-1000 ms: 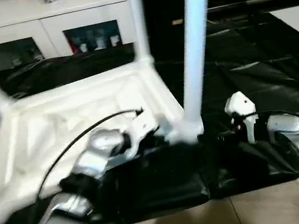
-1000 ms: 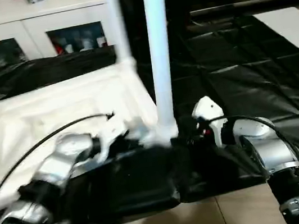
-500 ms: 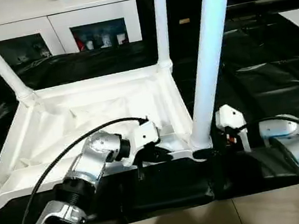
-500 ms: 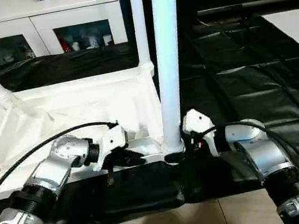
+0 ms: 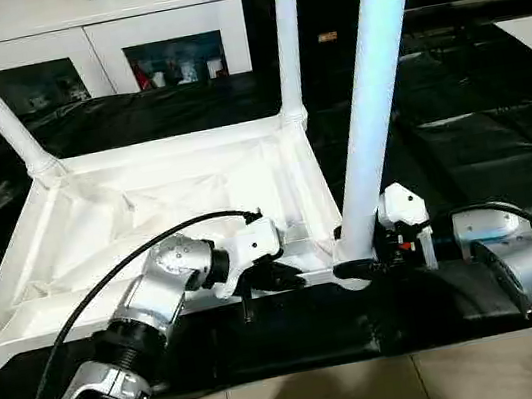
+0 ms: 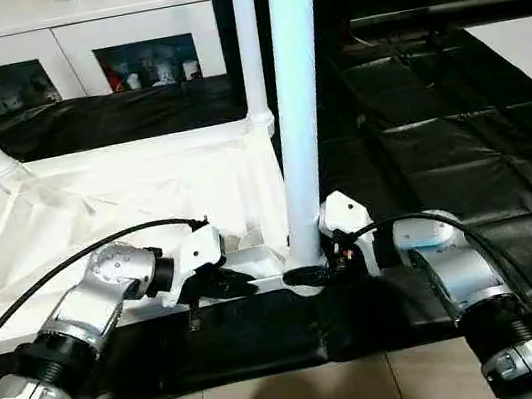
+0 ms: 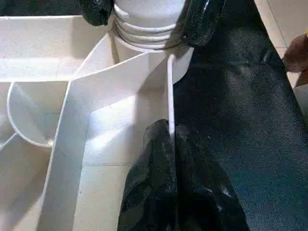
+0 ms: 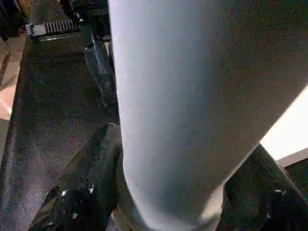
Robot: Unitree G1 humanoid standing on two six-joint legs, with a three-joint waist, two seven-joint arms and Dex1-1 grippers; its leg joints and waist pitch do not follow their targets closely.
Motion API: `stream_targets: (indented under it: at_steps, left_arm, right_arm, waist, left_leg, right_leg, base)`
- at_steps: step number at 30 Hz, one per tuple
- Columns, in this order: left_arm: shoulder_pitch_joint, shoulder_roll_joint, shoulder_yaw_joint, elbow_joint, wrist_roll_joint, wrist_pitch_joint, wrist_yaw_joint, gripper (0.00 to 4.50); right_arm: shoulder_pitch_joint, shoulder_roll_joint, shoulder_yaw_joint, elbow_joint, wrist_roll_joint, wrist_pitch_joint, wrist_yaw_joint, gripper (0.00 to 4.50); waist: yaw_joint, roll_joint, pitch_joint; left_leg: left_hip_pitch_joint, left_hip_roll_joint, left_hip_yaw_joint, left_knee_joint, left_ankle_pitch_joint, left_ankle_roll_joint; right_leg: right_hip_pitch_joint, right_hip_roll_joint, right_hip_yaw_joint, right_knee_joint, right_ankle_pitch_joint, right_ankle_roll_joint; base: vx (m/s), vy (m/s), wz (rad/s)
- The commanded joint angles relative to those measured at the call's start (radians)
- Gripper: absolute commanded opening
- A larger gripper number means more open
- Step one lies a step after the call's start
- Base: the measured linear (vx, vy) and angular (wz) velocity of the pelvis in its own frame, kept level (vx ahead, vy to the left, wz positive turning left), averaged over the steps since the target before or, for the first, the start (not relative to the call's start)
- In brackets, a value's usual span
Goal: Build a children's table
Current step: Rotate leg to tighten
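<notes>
The right gripper (image 5: 358, 268) has closed around the near-right leg (image 5: 372, 102) at its base, at four o'clock of the upturned tabletop (image 5: 147, 213); the left gripper (image 7: 171, 144) stays pinched shut on the rim, so seating can begin.

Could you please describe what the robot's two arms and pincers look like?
Both forearms are silver metal cylinders with ribbed black joint rings. Each wrist carries a white plastic housing, and a black cable loops along each arm. The left pincer and the right pincer each have two glossy black fingers.
</notes>
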Motion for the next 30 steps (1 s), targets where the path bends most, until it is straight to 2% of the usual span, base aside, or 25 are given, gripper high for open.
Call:
stream_targets:
  at_steps: [1, 5, 6, 8, 9, 10, 11, 12, 13, 14, 15, 17, 18, 19, 20, 21, 22, 25, 28, 29, 30]
  left_arm:
    - [0.011, 0.013, -0.025, -0.014, 0.013, 0.009, -0.028, 0.00]
    - [-0.003, -0.005, -0.011, 0.012, 0.013, 0.029, 0.011, 0.00]
    - [-0.005, -0.010, -0.006, 0.019, 0.012, 0.032, 0.022, 0.00]
    - [-0.027, -0.045, 0.018, 0.075, 0.021, 0.036, 0.114, 0.00]
    - [-0.027, -0.046, 0.019, 0.076, 0.021, 0.036, 0.115, 0.00]
    - [-0.034, -0.059, 0.023, 0.094, 0.028, 0.030, 0.150, 0.00]
    - [-0.035, -0.061, 0.024, 0.098, 0.030, 0.028, 0.158, 0.00]
    - [-0.046, -0.092, 0.034, 0.130, 0.035, 0.024, 0.220, 0.00]
    - [-0.047, -0.096, 0.035, 0.134, 0.036, 0.023, 0.227, 0.00]
    - [-0.062, -0.125, 0.043, 0.166, 0.044, 0.018, 0.288, 0.00]
    - [-0.079, -0.147, 0.053, 0.196, 0.050, 0.017, 0.341, 0.00]
    - [-0.083, -0.152, 0.055, 0.202, 0.050, 0.017, 0.350, 0.00]
    - [-0.109, -0.182, 0.066, 0.242, 0.057, 0.017, 0.414, 0.00]
    - [-0.122, -0.195, 0.072, 0.264, 0.061, 0.014, 0.443, 0.00]
    - [-0.131, -0.203, 0.076, 0.278, 0.063, 0.009, 0.461, 0.00]
    - [-0.147, -0.216, 0.083, 0.303, 0.068, 0.002, 0.495, 0.00]
    - [-0.156, -0.221, 0.085, 0.319, 0.073, -0.006, 0.507, 0.00]
    - [-0.159, -0.222, 0.084, 0.326, 0.076, -0.012, 0.504, 0.00]
    - [-0.154, -0.221, 0.081, 0.332, 0.078, -0.030, 0.493, 0.00]
    - [-0.147, -0.214, 0.078, 0.328, 0.081, -0.040, 0.474, 0.00]
    - [-0.143, -0.207, 0.077, 0.327, 0.082, -0.047, 0.464, 0.00]
  right_arm:
    - [0.001, 0.010, -0.003, 0.005, 0.010, -0.013, 0.007, 2.63]
    - [0.006, 0.077, -0.064, 0.023, 0.048, 0.013, -0.105, 2.63]
    - [0.005, 0.090, -0.074, 0.029, 0.050, 0.020, -0.135, 2.63]
    - [-0.001, 0.173, -0.133, 0.064, 0.053, 0.048, -0.323, 2.63]
    - [-0.001, 0.174, -0.133, 0.064, 0.053, 0.048, -0.325, 2.62]
    - [0.002, 0.198, -0.146, 0.068, 0.056, 0.053, -0.371, 2.62]
    - [0.002, 0.204, -0.149, 0.069, 0.056, 0.055, -0.382, 2.62]
    - [0.004, 0.270, -0.181, 0.086, 0.050, 0.058, -0.524, 2.62]
    - [0.004, 0.277, -0.184, 0.088, 0.048, 0.058, -0.542, 2.62]
    - [0.001, 0.338, -0.208, 0.117, 0.016, 0.050, -0.698, 2.62]
    - [-0.007, 0.372, -0.211, 0.149, -0.030, 0.032, -0.818, 2.62]
    - [-0.010, 0.379, -0.210, 0.157, -0.042, 0.029, -0.848, 2.62]
    - [-0.033, 0.425, -0.209, 0.210, -0.105, -0.001, -1.027, 2.62]
    - [-0.045, 0.447, -0.211, 0.233, -0.129, -0.015, -1.102, 2.62]
    - [-0.054, 0.462, -0.212, 0.244, -0.136, -0.025, -1.138, 2.62]
    - [-0.069, 0.492, -0.214, 0.261, -0.146, -0.049, -1.193, 2.62]
    - [-0.078, 0.516, -0.215, 0.264, -0.144, -0.066, -1.206, 2.62]
    - [-0.083, 0.530, -0.216, 0.262, -0.140, -0.075, -1.198, 2.62]
    - [-0.078, 0.549, -0.229, 0.247, -0.098, -0.106, -1.131, 2.62]
    - [-0.080, 0.554, -0.227, 0.241, -0.084, -0.129, -1.113, 3.18]
    - [-0.085, 0.552, -0.221, 0.241, -0.086, -0.151, -1.107, 3.32]
  waist:
    - [-0.002, -0.014, -0.068]
    - [-0.004, -0.014, -0.067]
    - [-0.007, -0.015, -0.066]
    - [-0.019, -0.007, -0.063]
    - [-0.022, -0.009, -0.063]
    - [-0.027, -0.007, -0.062]
    - [-0.031, -0.007, -0.061]
    - [-0.030, -0.006, -0.064]
    - [-0.037, -0.002, -0.062]
    - [-0.041, -0.005, -0.065]
    - [-0.043, -0.001, -0.065]
    - [-0.051, -0.002, -0.065]
    - [-0.052, 0.000, -0.066]
    - [-0.056, 0.006, -0.066]
    - [-0.058, 0.002, -0.065]
    - [-0.057, -0.003, -0.066]
    - [-0.057, 0.000, -0.067]
    - [-0.053, 0.003, -0.069]
    - [-0.052, 0.003, -0.067]
    - [-0.052, -0.003, -0.067]
    - [-0.051, -0.001, -0.067]
  left_leg:
    - [0.021, 0.042, -0.018, -0.065, -0.227, 0.065]
    - [0.022, 0.041, -0.017, -0.066, -0.233, 0.060]
    - [0.020, 0.040, -0.018, -0.067, -0.241, 0.053]
    - [0.021, 0.036, -0.022, -0.073, -0.290, 0.025]
    - [0.024, 0.036, -0.023, -0.074, -0.300, 0.016]
    - [0.024, 0.035, -0.026, -0.077, -0.320, 0.004]
    - [0.022, 0.035, -0.026, -0.078, -0.327, 0.003]
    - [0.026, 0.036, -0.027, -0.078, -0.327, -0.003]
    - [0.026, 0.036, -0.025, -0.079, -0.329, -0.007]
    - [0.024, 0.032, -0.026, -0.079, -0.320, -0.016]
    - [0.025, 0.031, -0.026, -0.079, -0.318, -0.020]
    - [0.026, 0.030, -0.027, -0.080, -0.328, -0.027]
    - [0.025, 0.031, -0.026, -0.079, -0.327, -0.021]
    - [0.027, 0.029, -0.025, -0.079, -0.325, -0.029]
    - [0.025, 0.025, -0.026, -0.080, -0.328, -0.030]
    - [0.026, 0.026, -0.025, -0.079, -0.328, -0.026]
    - [0.029, 0.025, -0.024, -0.077, -0.336, -0.019]
    - [0.025, 0.029, -0.025, -0.079, -0.315, 0.005]
    - [0.023, 0.028, -0.023, -0.078, -0.307, 0.020]
    - [0.022, 0.029, -0.023, -0.079, -0.310, 0.023]
    - [0.023, 0.029, -0.024, -0.078, -0.309, 0.023]
  right_leg:
    - [0.042, -0.051, 0.029, -0.062, -0.195, -0.251]
    - [0.040, -0.050, 0.029, -0.062, -0.189, -0.255]
    - [0.041, -0.050, 0.028, -0.063, -0.205, -0.253]
    - [0.038, -0.051, 0.027, -0.069, -0.277, -0.238]
    - [0.037, -0.051, 0.027, -0.073, -0.294, -0.230]
    - [0.039, -0.053, 0.027, -0.075, -0.320, -0.220]
    - [0.038, -0.052, 0.028, -0.077, -0.325, -0.214]
    - [0.039, -0.052, 0.028, -0.077, -0.315, -0.210]
    - [0.033, -0.049, 0.030, -0.079, -0.296, -0.213]
    - [0.036, -0.049, 0.028, -0.075, -0.285, -0.211]
    - [0.034, -0.050, 0.029, -0.076, -0.279, -0.211]
    - [0.035, -0.048, 0.027, -0.076, -0.277, -0.211]
    - [0.034, -0.049, 0.029, -0.076, -0.268, -0.211]
    - [0.029, -0.048, 0.029, -0.078, -0.264, -0.212]
    - [0.034, -0.047, 0.027, -0.079, -0.274, -0.208]
    - [0.033, -0.049, 0.028, -0.081, -0.281, -0.204]
    - [0.030, -0.050, 0.030, -0.083, -0.295, -0.200]
    - [0.036, -0.049, 0.030, -0.079, -0.252, -0.197]
    - [0.039, -0.048, 0.029, -0.078, -0.220, -0.207]
    - [0.040, -0.049, 0.029, -0.079, -0.229, -0.206]
    - [0.039, -0.050, 0.029, -0.079, -0.234, -0.207]
  base:
    - [0.000, 0.000, 0.00]
    - [0.000, 0.000, 0.00]
    - [0.000, 0.000, 0.00]
    - [0.000, 0.000, 0.00]
    - [0.000, 0.000, 0.00]
    - [0.000, 0.000, 0.00]
    - [0.000, 0.000, 0.00]
    - [0.000, 0.000, 0.00]
    - [0.000, 0.000, 0.00]
    - [0.000, 0.000, 0.00]
    - [0.000, 0.000, 0.00]
    - [0.000, 0.000, 0.00]
    - [0.000, 0.000, 0.00]
    - [0.000, 0.000, 0.00]
    - [0.000, 0.000, 0.00]
    - [0.000, 0.000, 0.00]
    - [0.000, 0.000, 0.00]
    - [0.000, 0.000, 0.00]
    - [0.000, 0.000, 0.00]
    - [0.000, 0.000, 0.00]
    - [0.000, 0.000, 0.00]
